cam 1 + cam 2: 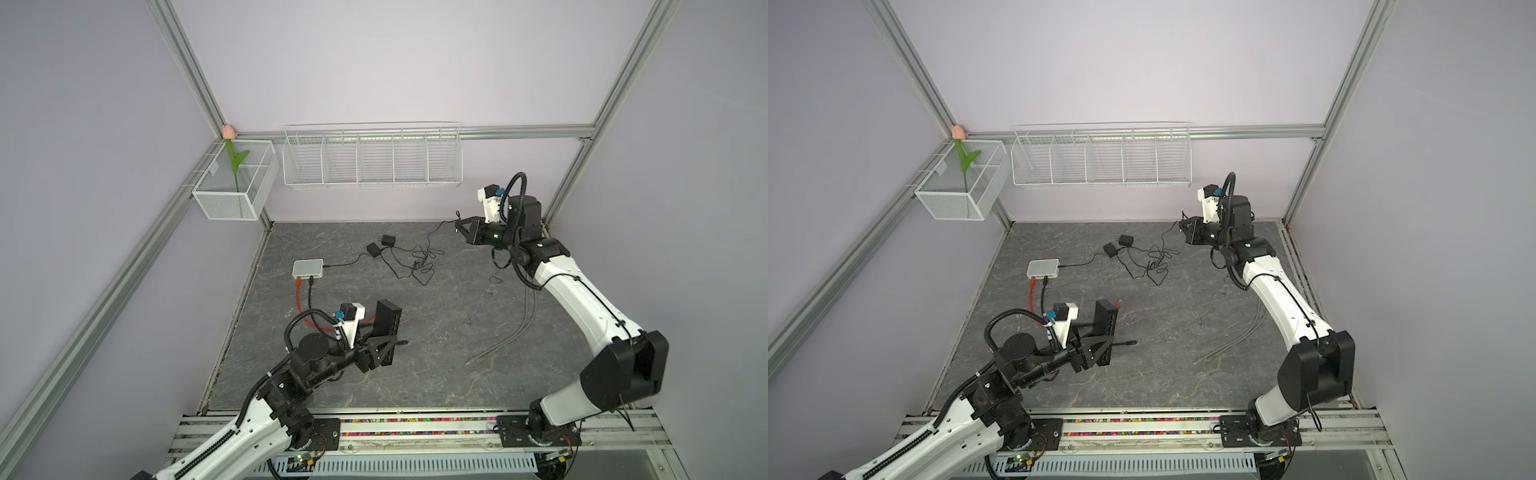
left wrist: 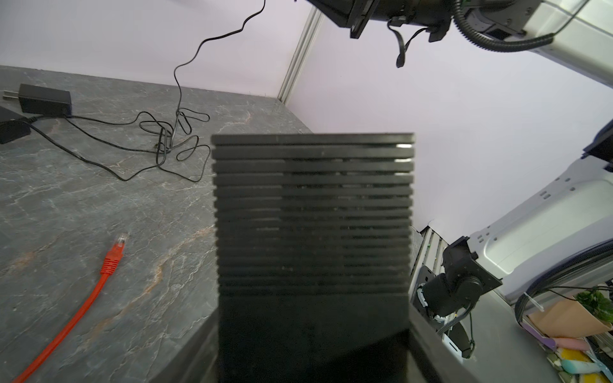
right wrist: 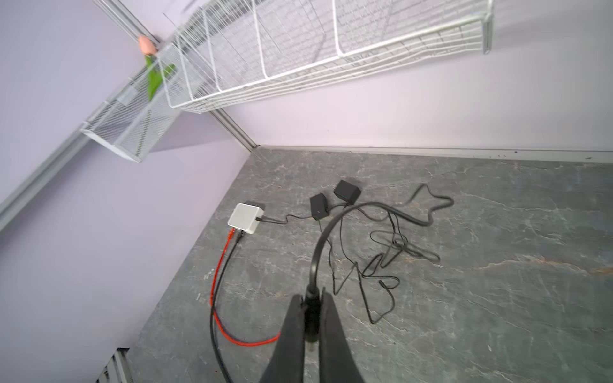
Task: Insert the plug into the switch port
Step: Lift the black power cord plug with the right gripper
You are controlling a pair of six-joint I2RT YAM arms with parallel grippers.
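Nearest, the left gripper (image 1: 380, 351) has its fingers closed on the lower part of the black switch (image 1: 388, 319), which stands on end over the grey marbled tabletop (image 1: 415, 382). Whether its bottom edge touches the surface cannot be told. In the left wrist view the ribbed side of the switch (image 2: 311, 215) fills the middle, and in a top view its row of ports faces to the right. Just beside it lies the loose end of a red cable (image 2: 111, 262). Two grey cables (image 1: 513, 324) lie side by side, over on the right.

Farther back, the red cable runs to a white box (image 1: 307, 268). Beyond that sit two black adapters (image 1: 374, 249) with a tangled thin cord (image 1: 419, 264).

At the rear right, raised above the tabletop, the right gripper (image 1: 459, 227) has its fingers pressed together on the plug (image 3: 311, 315) (a small black barrel, its cord arcing away toward the adapters), well apart from the switch.

On the back wall hangs a wire basket (image 1: 372, 160), and on the left wall a mesh bin (image 1: 237, 195) holding a tulip (image 1: 228, 132).
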